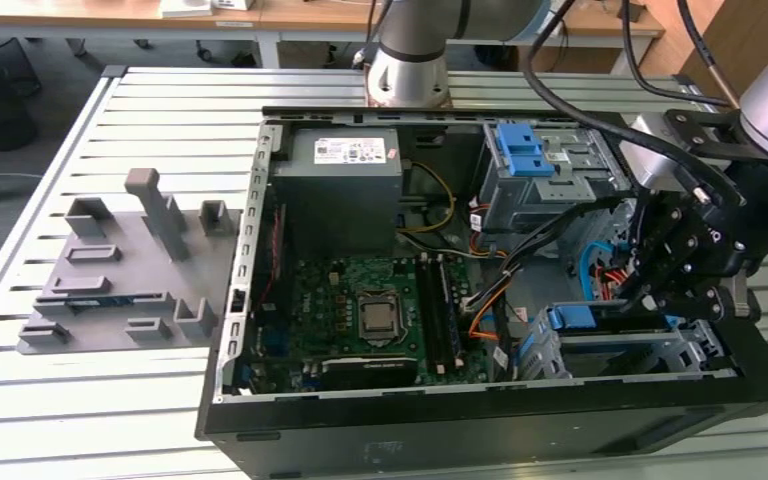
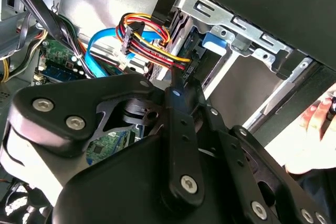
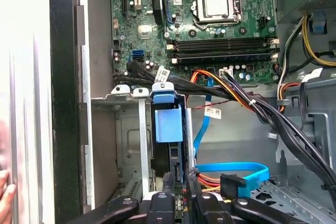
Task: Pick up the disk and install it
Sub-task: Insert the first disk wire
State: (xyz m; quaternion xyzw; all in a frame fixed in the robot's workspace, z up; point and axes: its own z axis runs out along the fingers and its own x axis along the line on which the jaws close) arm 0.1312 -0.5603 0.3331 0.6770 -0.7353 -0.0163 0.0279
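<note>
The disk (image 3: 168, 124) stands on edge in a slot of the lower grey drive cage (image 3: 128, 129), its blue bracket tab facing the motherboard. In the exterior view the disk (image 1: 574, 318) sits in that cage (image 1: 684, 355) at the case's front right corner. My gripper (image 3: 179, 190) reaches down into the case, its two black fingers (image 3: 167, 184) close together on either side of the disk's rear edge, not yet gripping it. In the second wrist view the fingers (image 2: 176, 90) point toward the red, yellow and black power connector. The gripper (image 1: 638, 298) hangs just over the cage.
Bundled cables (image 3: 247, 100) and a blue data cable (image 3: 236, 169) run close beside the slot. An upper cage with a blue-latched tray (image 1: 524, 150), the motherboard (image 1: 364, 300) and power supply (image 1: 337, 185) fill the case. A grey fixture (image 1: 117, 270) lies on the table. A person's hand (image 2: 315, 124) rests by the case.
</note>
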